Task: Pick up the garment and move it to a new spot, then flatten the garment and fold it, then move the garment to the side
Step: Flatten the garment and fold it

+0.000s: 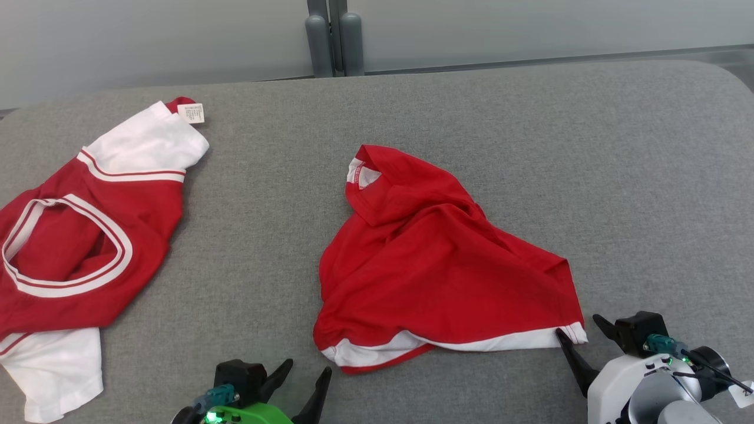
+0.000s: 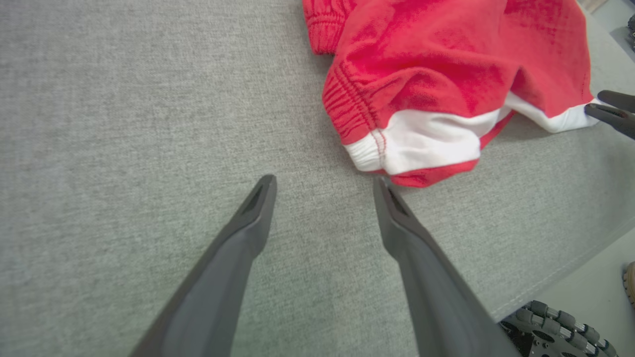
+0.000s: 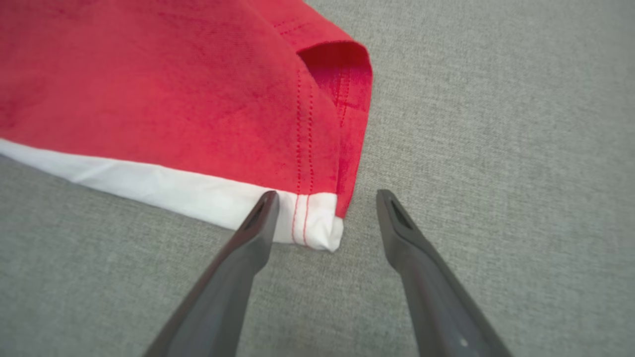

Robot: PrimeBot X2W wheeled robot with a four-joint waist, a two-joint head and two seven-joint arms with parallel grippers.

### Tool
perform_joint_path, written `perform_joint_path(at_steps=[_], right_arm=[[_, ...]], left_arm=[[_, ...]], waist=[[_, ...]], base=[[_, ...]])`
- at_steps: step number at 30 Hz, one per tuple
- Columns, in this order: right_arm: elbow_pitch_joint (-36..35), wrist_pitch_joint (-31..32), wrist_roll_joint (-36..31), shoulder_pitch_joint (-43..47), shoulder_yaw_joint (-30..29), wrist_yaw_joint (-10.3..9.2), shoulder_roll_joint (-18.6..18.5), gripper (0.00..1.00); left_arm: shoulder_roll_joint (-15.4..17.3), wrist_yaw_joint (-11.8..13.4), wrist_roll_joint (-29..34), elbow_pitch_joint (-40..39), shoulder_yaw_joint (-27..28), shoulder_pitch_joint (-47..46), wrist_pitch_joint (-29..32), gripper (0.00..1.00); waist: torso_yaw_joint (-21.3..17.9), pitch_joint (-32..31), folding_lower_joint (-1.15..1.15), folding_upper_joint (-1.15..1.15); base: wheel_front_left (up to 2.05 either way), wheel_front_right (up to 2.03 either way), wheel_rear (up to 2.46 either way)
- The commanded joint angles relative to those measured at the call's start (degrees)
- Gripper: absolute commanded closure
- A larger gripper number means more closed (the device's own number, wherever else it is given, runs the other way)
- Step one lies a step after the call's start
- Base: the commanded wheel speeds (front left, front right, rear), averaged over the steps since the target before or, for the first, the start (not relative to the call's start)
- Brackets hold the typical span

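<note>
- Right gripper (image 3: 325, 196) sits closest, jaws spread wide and holding nothing. They straddle the white-banded hem corner (image 3: 317, 228) of the red garment (image 1: 436, 259), and one finger lies against the white band.
- Left gripper (image 2: 325, 181) is just as wide and empty, over bare cloth. One fingertip is just beside the garment's other near corner (image 2: 416, 153), where a gathered seam meets the white band, but nothing lies between its jaws.
- That garment lies crumpled mid-surface, its labelled opening (image 1: 360, 174) towards the back and its hem towards the robot.
- Likely trouble:
  - The right corner is only shallowly inside the jaws, so closing from here may catch a single layer or let the cloth slip out on the lift.
  - The left gripper, closing where it is, would probably pinch nothing, or the grey upholstered surface (image 1: 530, 147) itself.
  - A one-sided grasp would drag the garment into a tighter bunch and make flattening harder.
- Well off to the robot's left lies a red-and-white jersey (image 1: 88, 235), taking up room on that side. The right and far parts of the surface look freer.
- Two grey posts (image 1: 333, 41) stand behind the far edge, out of the way.
</note>
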Motion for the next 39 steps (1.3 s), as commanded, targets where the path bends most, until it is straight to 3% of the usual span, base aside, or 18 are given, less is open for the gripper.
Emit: perform_joint_path(at_steps=[1, 16, 17, 18, 20, 21, 22, 25, 27, 34, 39], right_arm=[[0.4, -0.3, 0.5, -0.8, 0.3, -0.04, 0.0, 0.0], [3.6, -1.5, 1.6, -3.0, 2.7, -0.04, 0.7, 0.0], [3.9, -1.2, 1.8, -3.1, 3.2, -0.04, 0.8, 0.0], [4.0, -0.9, 2.1, -3.3, 4.0, -0.03, 0.8, 0.0], [4.3, -0.2, 3.3, -3.6, 5.9, -0.01, 0.4, 0.0], [4.6, -0.1, 3.7, -3.6, 6.4, -0.01, 0.2, 0.0], [4.7, -0.1, 4.1, -3.8, 6.8, -0.01, -0.1, 0.09], [5.3, -0.9, 5.2, -4.8, 7.3, -0.02, -0.4, 0.72], [5.6, -1.6, 6.5, -5.2, 7.5, -0.02, -0.3, 0.98], [3.5, -4.5, 13.8, -4.5, 7.2, -0.06, -1.4, 1.0], [-6.0, -5.0, 22.4, -1.8, 4.7, -0.05, -4.7, 1.0]], left_arm=[[0.3, -0.1, -0.6, 0.1, -0.4, -1.1, 0.0, 0.0], [-0.1, -0.2, -5.9, 4.7, -3.7, -5.2, -3.2, 0.0], [-0.1, -0.2, -5.9, 5.1, -4.0, -5.3, -3.6, 0.04], [0.0, -0.2, -6.0, 5.5, -4.2, -5.4, -3.7, 0.49], [0.0, -0.2, -6.5, 6.5, -4.2, -5.8, -4.9, 0.73], [0.0, -0.1, -6.6, 6.9, -4.4, -5.9, -5.0, 0.99], [0.0, -0.1, -6.8, 7.3, -4.8, -6.0, -5.1, 1.0], [-0.1, -0.1, -7.8, 8.2, -5.6, -6.8, -5.6, 1.0], [0.3, -0.1, -8.5, 8.7, -6.5, -7.1, -5.8, 1.0], [1.5, -0.1, -13.1, 6.9, -7.8, -6.3, -7.0, 1.0], [3.6, -0.1, -22.6, -6.6, -9.0, -3.0, -5.4, 1.0]], waist=[[-0.1, 0.4, 0.0, 0.0], [-1.9, 1.6, 0.0, 0.0], [-2.1, 1.6, 0.0, 0.0], [-2.2, 1.7, 0.0, 0.0], [-2.5, 1.7, 0.0, 0.0], [-2.6, 1.7, 0.0, 0.0], [-2.7, 1.8, 0.0, 0.0], [-2.6, 1.9, 0.0, 0.0], [-2.5, 1.8, 0.0, 0.0], [-2.2, 0.0, 0.0, 0.0], [-2.9, -1.4, 0.0, 0.0]], base=[[0.0, 0.0, 0.0], [0.0, 0.0, 0.0], [0.0, 0.0, 0.0], [0.0, 0.0, 0.0], [0.0, 0.0, 0.0], [0.0, 0.0, 0.0], [0.0, 0.0, 0.0], [0.0, 0.0, 0.0], [0.0, 0.0, 0.0], [0.0, 0.0, 0.0], [0.0, 0.0, 0.0]])
